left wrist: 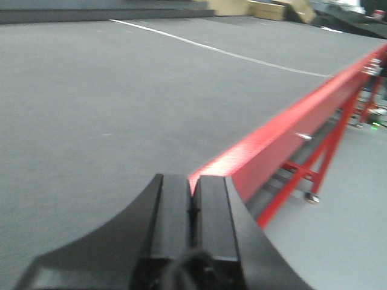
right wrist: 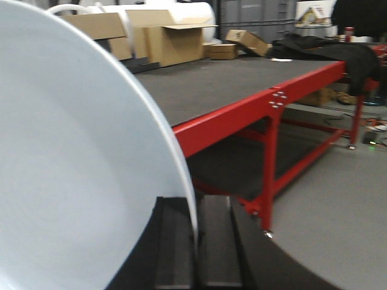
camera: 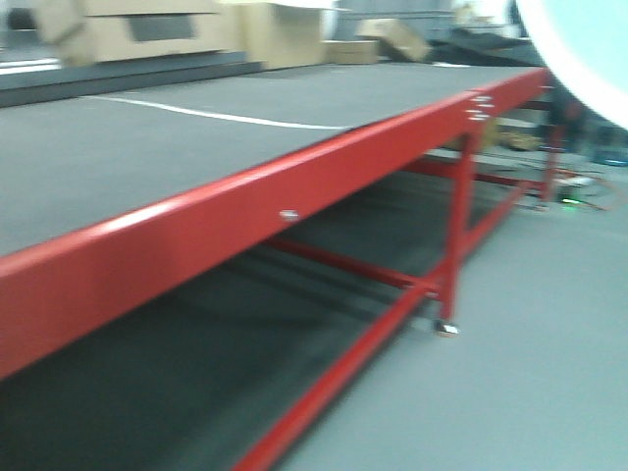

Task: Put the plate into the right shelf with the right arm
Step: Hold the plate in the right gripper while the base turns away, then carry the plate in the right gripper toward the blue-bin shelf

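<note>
The white plate (right wrist: 72,181) fills the left of the right wrist view, held on edge in the air. My right gripper (right wrist: 195,208) is shut on the plate's rim, one black finger on each side. A curved part of the same plate (camera: 579,54) shows at the top right corner of the front view. My left gripper (left wrist: 192,184) is shut with nothing in it, hovering above the grey top of the red-framed table (left wrist: 266,145). The right shelf is out of view.
The long red-framed table (camera: 294,186) with a grey top runs from the left to the far right. Cardboard boxes (right wrist: 175,39) stand behind it. A dark cloth (right wrist: 320,48) lies on its far end. Grey floor (camera: 530,373) lies to the right.
</note>
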